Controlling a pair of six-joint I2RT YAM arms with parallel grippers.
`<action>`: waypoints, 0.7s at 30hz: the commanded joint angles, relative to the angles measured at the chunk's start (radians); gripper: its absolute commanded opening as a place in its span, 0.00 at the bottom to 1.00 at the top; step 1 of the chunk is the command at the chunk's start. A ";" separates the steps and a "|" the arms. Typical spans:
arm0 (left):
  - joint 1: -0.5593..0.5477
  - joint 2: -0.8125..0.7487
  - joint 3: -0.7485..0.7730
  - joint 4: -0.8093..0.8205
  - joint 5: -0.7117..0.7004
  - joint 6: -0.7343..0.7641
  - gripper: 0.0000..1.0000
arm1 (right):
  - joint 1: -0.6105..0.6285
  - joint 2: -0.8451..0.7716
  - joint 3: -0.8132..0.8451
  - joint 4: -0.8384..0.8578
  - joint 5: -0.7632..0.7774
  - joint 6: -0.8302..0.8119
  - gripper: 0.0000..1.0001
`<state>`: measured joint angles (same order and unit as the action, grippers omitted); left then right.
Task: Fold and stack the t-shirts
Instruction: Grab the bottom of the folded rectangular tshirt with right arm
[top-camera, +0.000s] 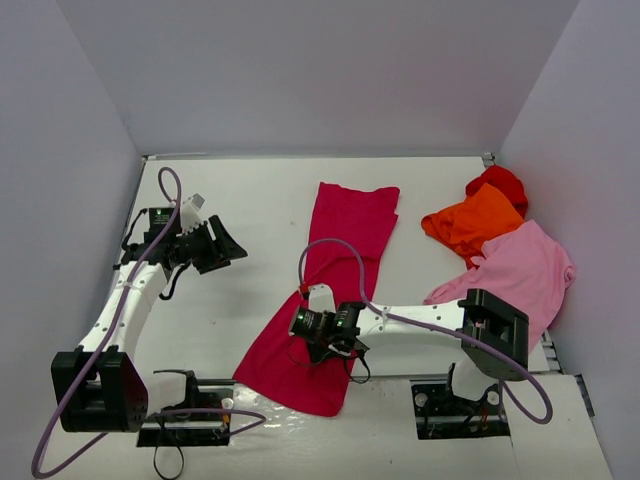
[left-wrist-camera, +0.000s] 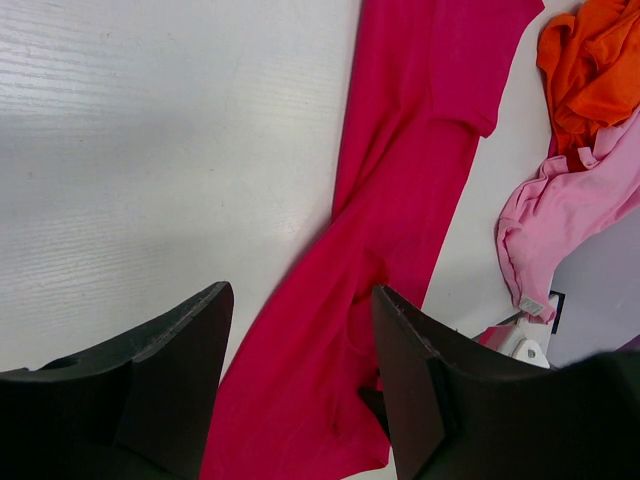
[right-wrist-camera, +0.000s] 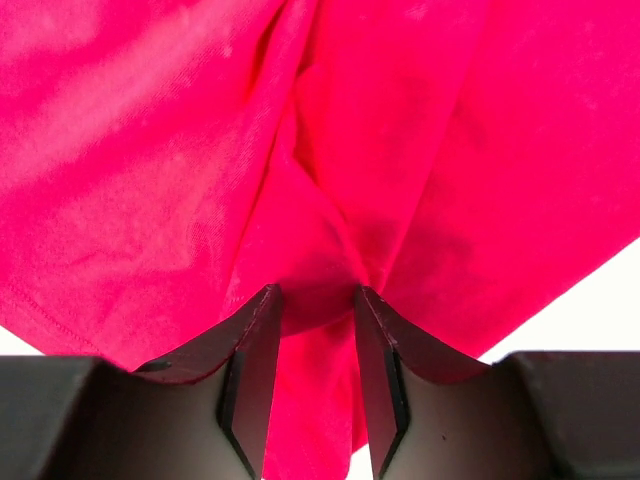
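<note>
The crimson-magenta t-shirt (top-camera: 345, 240) lies stretched out as a long strip down the middle of the table (top-camera: 240, 190). My right gripper (top-camera: 300, 322) is low on its near half, and the jaws (right-wrist-camera: 315, 290) are partly open over a gathered fold of the cloth (right-wrist-camera: 150, 150), whose creases run into the gap. Over bare table to the left, my left gripper (top-camera: 215, 245) hangs open and empty. In its view the crimson shirt (left-wrist-camera: 400, 200) lies beyond the fingers (left-wrist-camera: 300, 290). An orange t-shirt (top-camera: 470, 222), a light pink one (top-camera: 520, 265) and a red one (top-camera: 500, 182) lie crumpled at the right.
Grey walls close in the table on the left, back and right. The heap of orange (left-wrist-camera: 590, 70) and pink (left-wrist-camera: 570, 200) shirts fills the right side by the wall. A purple cable (top-camera: 340, 250) loops over the crimson shirt.
</note>
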<state>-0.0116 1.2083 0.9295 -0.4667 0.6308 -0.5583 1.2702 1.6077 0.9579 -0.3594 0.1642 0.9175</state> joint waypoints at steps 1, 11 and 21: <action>0.005 -0.026 0.059 0.031 0.010 0.006 0.54 | 0.017 -0.025 0.007 -0.012 0.006 0.020 0.13; 0.005 -0.028 0.056 0.032 0.009 0.005 0.54 | 0.025 -0.013 0.070 -0.016 0.019 -0.022 0.00; 0.006 -0.041 0.052 0.025 0.012 0.008 0.54 | 0.118 0.140 0.325 -0.018 0.003 -0.123 0.00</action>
<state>-0.0116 1.2079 0.9295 -0.4667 0.6312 -0.5583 1.3474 1.6875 1.1945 -0.3758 0.1676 0.8476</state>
